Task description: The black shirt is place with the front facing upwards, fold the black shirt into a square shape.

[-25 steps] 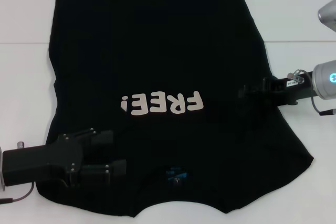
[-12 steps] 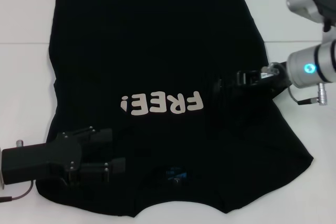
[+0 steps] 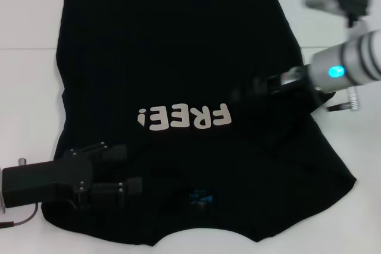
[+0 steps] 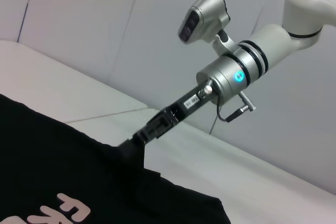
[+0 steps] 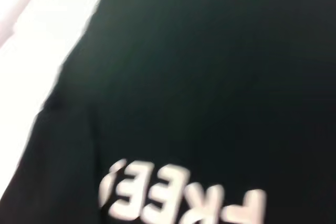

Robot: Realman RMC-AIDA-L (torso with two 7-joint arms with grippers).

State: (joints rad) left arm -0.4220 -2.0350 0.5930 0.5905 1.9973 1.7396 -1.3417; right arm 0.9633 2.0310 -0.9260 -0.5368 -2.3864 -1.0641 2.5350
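Observation:
The black shirt [image 3: 172, 46] lies spread on the white table [image 3: 30, 87], front up, with its cream "FREE!" letters [image 3: 184, 117] in the middle and its blue neck label [image 3: 199, 196] near the front edge. My left gripper [image 3: 122, 171] rests open over the shirt's front left corner. My right gripper [image 3: 247, 94] is open over the shirt's right side, just right of the letters. The left wrist view shows this right gripper [image 4: 134, 142] over the cloth [image 4: 52, 171]. The right wrist view shows the shirt [image 5: 210, 77] and its letters [image 5: 178, 198].
Bare white table shows to the left of the shirt, to its right [image 3: 357, 147] and along the far edge. A pale wall [image 4: 105, 24] stands behind the table in the left wrist view.
My right gripper has moved left over the shirt towards the letters. The left gripper has not moved.

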